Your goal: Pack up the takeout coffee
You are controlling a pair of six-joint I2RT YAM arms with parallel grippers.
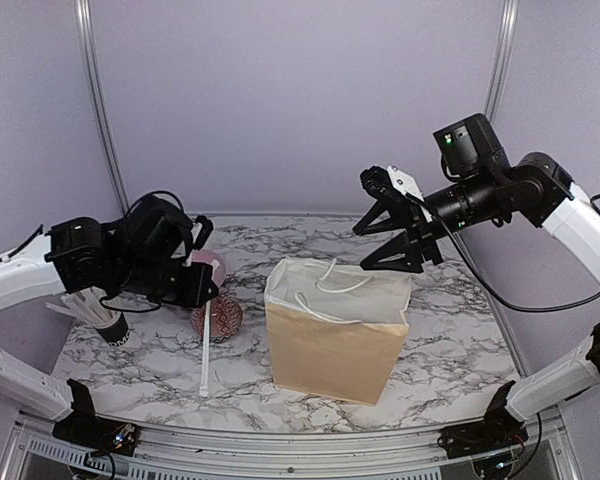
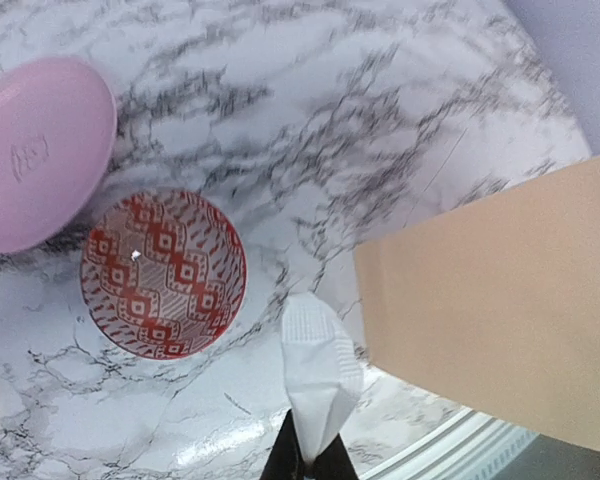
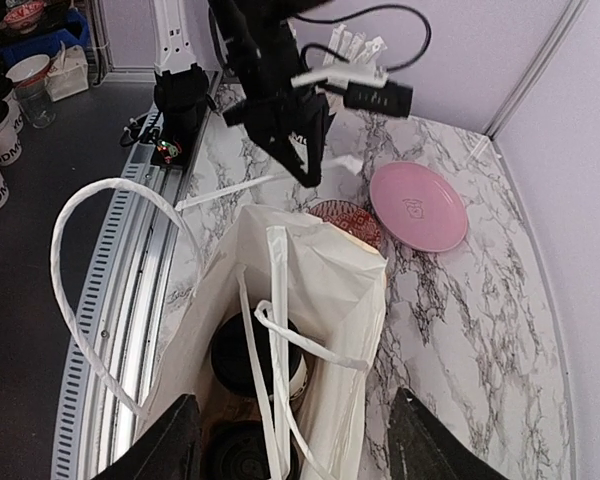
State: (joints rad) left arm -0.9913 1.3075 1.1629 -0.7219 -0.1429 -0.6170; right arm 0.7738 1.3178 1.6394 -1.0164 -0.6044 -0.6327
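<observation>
Lidded coffee cups (image 3: 252, 352) stand inside the bag (image 1: 330, 350), directly beneath the spread right hand (image 1: 363, 248); the left hand (image 2: 308, 462), farther left, pinches a wrapped straw (image 2: 320, 370).

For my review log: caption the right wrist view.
Open right hand above the paper bag, two lidded coffee cups inside; pink plate and red bowl beyond.

Two bagged cups (image 3: 235, 350), one plate (image 2: 40, 150), one bowl (image 2: 163, 273)
</observation>
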